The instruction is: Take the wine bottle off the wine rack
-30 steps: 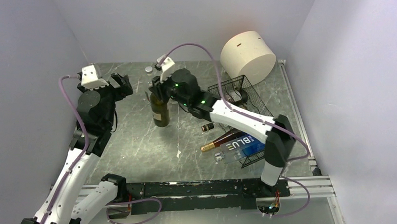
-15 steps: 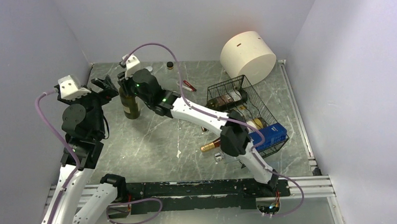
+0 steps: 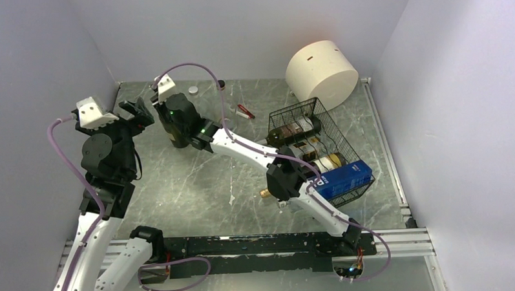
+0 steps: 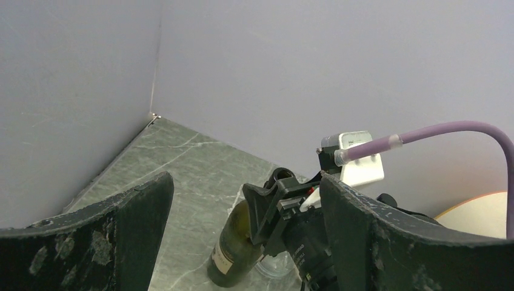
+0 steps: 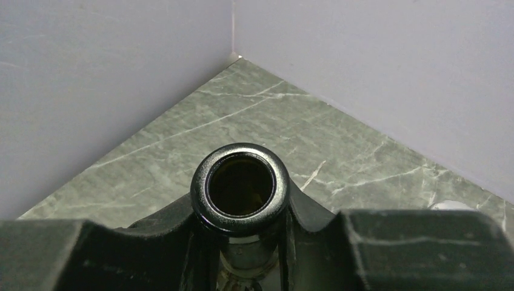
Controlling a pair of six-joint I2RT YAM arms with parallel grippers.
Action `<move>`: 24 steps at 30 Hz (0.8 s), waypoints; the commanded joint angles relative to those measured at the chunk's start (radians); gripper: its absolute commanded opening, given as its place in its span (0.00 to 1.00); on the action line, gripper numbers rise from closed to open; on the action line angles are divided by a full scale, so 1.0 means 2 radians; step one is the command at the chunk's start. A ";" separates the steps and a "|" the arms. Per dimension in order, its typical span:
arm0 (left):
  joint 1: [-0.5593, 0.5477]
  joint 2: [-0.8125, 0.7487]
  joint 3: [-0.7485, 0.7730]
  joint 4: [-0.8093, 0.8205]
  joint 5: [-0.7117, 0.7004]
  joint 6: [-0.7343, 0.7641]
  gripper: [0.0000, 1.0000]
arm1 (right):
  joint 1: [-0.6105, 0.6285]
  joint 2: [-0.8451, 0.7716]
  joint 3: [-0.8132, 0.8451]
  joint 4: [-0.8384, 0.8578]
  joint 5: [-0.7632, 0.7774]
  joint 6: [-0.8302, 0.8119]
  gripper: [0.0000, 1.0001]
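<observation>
A dark green wine bottle (image 3: 171, 137) stands upright on the table at the far left, off the black wire wine rack (image 3: 325, 127) at the right. My right gripper (image 3: 166, 110) is shut on the bottle's neck; in the right wrist view its open mouth (image 5: 240, 151) shows just above the gripper (image 5: 242, 242). My left gripper (image 3: 139, 113) is open and empty, just left of the bottle. In the left wrist view the bottle (image 4: 230, 254) and the right gripper (image 4: 291, 206) show between the left gripper's (image 4: 245, 188) spread fingers.
The rack holds three lying bottles (image 3: 293, 128) and a blue box (image 3: 343, 178); a gold-capped one (image 3: 268, 192) pokes out its near side. A cream cylinder (image 3: 321, 72) lies at the back right. A small cap (image 3: 221, 84), clear dish (image 3: 193, 90) and red item (image 3: 244, 111) lie at the back.
My right gripper has carried the upright bottle leftward from mid-table to the far left, beside my left gripper. The left arm swung slightly left, then held.
</observation>
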 commanded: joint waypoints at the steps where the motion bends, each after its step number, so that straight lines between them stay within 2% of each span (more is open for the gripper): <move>1: 0.004 -0.002 -0.002 0.011 -0.006 -0.004 0.94 | -0.008 -0.004 0.033 0.071 0.014 -0.012 0.00; 11: 0.004 0.002 -0.002 0.011 0.003 -0.005 0.94 | -0.024 0.013 0.037 0.089 0.001 -0.005 0.00; 13: 0.004 0.003 -0.002 0.011 0.002 -0.005 0.94 | -0.025 0.012 0.031 0.093 -0.004 -0.006 0.08; 19: 0.004 0.005 -0.002 0.011 0.005 -0.005 0.94 | -0.024 0.007 0.023 0.094 -0.009 -0.009 0.45; 24: 0.004 0.006 -0.002 0.011 0.008 -0.005 0.94 | -0.022 -0.004 0.017 0.096 -0.017 -0.015 0.67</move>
